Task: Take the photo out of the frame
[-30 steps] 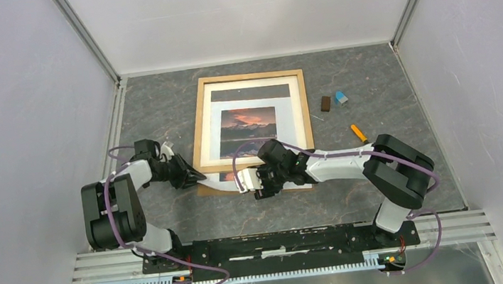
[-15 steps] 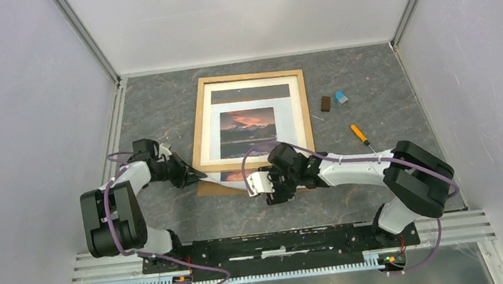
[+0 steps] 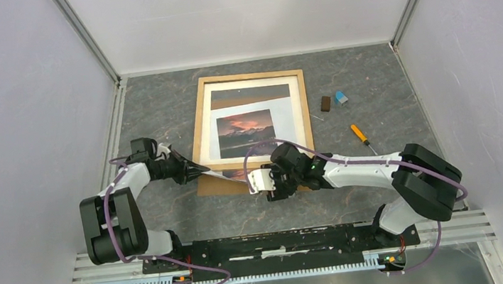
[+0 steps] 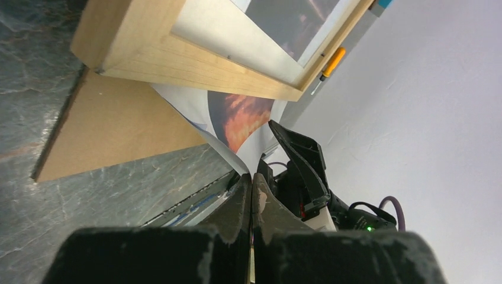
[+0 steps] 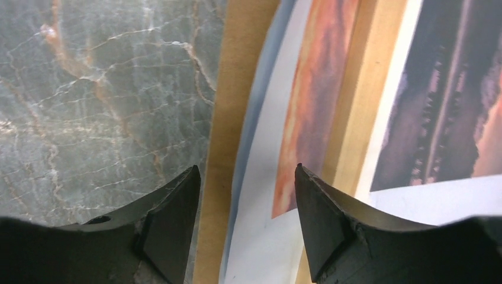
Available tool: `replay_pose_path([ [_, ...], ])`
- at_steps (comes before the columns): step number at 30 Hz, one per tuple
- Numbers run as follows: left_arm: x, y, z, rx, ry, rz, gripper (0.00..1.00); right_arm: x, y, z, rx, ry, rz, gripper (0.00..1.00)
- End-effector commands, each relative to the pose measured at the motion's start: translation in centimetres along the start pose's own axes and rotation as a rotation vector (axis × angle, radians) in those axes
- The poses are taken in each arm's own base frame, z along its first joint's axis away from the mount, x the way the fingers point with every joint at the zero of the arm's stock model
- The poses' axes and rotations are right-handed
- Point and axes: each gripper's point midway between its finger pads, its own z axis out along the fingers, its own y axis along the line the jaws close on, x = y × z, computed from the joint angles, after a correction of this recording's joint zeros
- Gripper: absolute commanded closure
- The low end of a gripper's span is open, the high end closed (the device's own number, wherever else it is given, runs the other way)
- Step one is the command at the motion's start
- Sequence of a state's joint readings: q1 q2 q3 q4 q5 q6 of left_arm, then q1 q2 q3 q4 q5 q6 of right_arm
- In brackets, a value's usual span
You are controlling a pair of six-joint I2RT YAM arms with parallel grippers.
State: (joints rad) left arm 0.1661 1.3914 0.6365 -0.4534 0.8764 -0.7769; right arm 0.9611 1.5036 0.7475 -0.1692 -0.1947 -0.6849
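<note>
The frame (image 3: pixel 247 79), with its narrow light-wood rim, lies flat mid-table. The photo (image 3: pixel 246 130), an orange sunset on a white-bordered sheet, sits skewed inside it, and its near edge sticks out under the frame's near rail. My left gripper (image 3: pixel 193 168) is shut on the photo's near-left corner. In the left wrist view the photo (image 4: pixel 237 118) curls down into the closed fingertips (image 4: pixel 244 184). My right gripper (image 3: pixel 259 182) is open and hovers over the protruding edge. Below its spread fingers (image 5: pixel 171 213) lie the photo (image 5: pixel 266 231) and the frame rim (image 5: pixel 367 89).
A brown backing board (image 3: pixel 208 187) pokes out under the frame's near-left corner, also visible as the board (image 5: pixel 228 118). Right of the frame lie a small brown block (image 3: pixel 326 103), a blue piece (image 3: pixel 341 97) and an orange-handled screwdriver (image 3: pixel 359 133). White walls enclose the table.
My left gripper has shut on the photo's corner and lifted it, so the sheet now sits skewed in the frame. My right gripper shifted a little to the right and stays open.
</note>
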Motion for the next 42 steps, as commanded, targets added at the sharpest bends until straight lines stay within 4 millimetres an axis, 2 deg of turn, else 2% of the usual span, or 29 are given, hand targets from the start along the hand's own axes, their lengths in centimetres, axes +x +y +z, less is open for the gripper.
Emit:
replay_pose_path([
  [1,0.7,-3.5,-1.1,0.119,0.043,0.019,0.98,-1.1,-2.9,-0.7,0.155,-0.024,0.008,0.37],
  [8,1.2,-4.9,-1.8,0.17,0.061,0.047,0.98,-0.9,-3.1,-0.3,0.159,-0.001,-0.014,0.63],
  [9,1.4,-5.1,-1.9,0.176,0.065,0.05,0.98,-0.9,-3.1,-0.4,0.156,-0.001,-0.018,0.71],
  [11,1.5,-5.3,-2.2,0.188,0.066,0.059,0.98,-1.2,-3.2,-0.6,0.149,-0.006,-0.026,0.98],
  [12,1.6,-5.5,-2.2,0.192,0.065,0.068,0.98,-1.4,-3.2,-0.8,0.146,-0.009,-0.027,1.0],
  [13,1.6,-5.7,-2.4,0.195,0.057,0.08,0.94,-1.7,-3.0,-1.0,0.133,-0.019,-0.034,1.0],
  [14,1.6,-5.8,-2.5,0.194,0.051,0.096,0.84,-2.2,-2.9,-1.3,0.119,-0.033,-0.04,1.0],
  [15,1.5,-6.0,-2.8,0.194,0.036,0.119,0.63,-2.5,-2.6,-1.6,0.099,-0.045,-0.044,1.0],
  [16,1.4,-6.1,-2.9,0.184,0.021,0.147,0.5,-3.1,-2.5,-2.0,0.086,-0.061,-0.046,1.0],
  [19,1.3,-6.8,-3.6,0.183,-0.006,0.206,0.38,-4.2,-2.0,-3.2,0.053,-0.094,-0.039,1.0],
  [22,0.4,-7.5,-4.3,0.162,-0.052,0.257,0.2,-5.0,-1.5,-4.2,0.001,-0.1,-0.03,1.0],
  [26,-2.3,-8.8,-5.5,0.117,-0.173,0.328,0.01,-6.5,-0.8,-5.8,-0.085,-0.103,-0.016,1.0],
  [28,-3.9,-9.7,-6.1,0.09,-0.229,0.372,0.0,-7.1,-0.9,-6.9,-0.106,-0.1,0.001,1.0],
  [32,-6.6,-10.1,-6.4,0.035,-0.289,0.409,0.0,-8.5,-1.9,-9.4,-0.115,-0.114,0.01,1.0],
  [39,-7.7,-9.0,-5.7,-0.004,-0.307,0.391,0.0,-12.1,-6.2,-14.8,0.0,-0.161,0.0,1.0],
  [42,-8.3,-8.3,-5.7,-0.047,-0.326,0.392,0.0,-13.5,-7.2,-17.2,0.041,-0.18,-0.012,1.0],
])
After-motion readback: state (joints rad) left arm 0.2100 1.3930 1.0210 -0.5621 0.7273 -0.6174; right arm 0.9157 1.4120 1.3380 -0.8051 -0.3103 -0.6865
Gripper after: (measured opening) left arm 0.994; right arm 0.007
